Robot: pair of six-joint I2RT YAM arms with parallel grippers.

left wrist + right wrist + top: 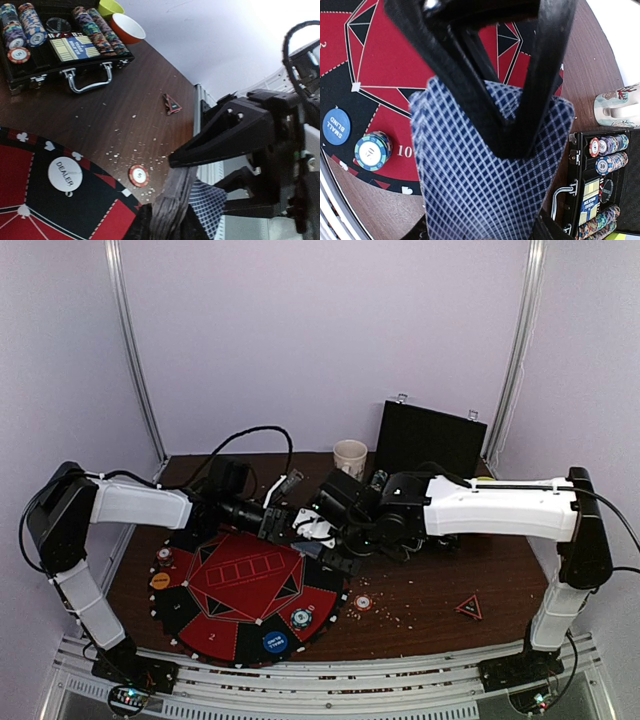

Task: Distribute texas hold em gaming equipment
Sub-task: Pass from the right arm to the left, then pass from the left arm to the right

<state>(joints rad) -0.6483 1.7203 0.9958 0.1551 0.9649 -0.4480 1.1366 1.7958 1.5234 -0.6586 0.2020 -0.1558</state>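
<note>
My left gripper (284, 522) is shut on a deck of playing cards (175, 200), seen edge-on in the left wrist view, above the far right rim of the red-and-black poker mat (250, 590). My right gripper (326, 540) meets it from the right. Its fingers (225, 135) close on the blue-checked deck itself. On the mat lie a white DEALER button (65, 174), a blue SMALL BLIND button (275, 643), an orange button (160, 581) and a chip stack (301, 618). A red chip (363, 602) lies on the table.
An open black chip case (60, 45) with rows of chips stands at the back right, a cream mug (350, 456) to its left. Yellow-green (110, 7) and orange (127, 27) bowls sit to the right of the case. A small red triangle (469, 607) and crumbs lie on the brown table.
</note>
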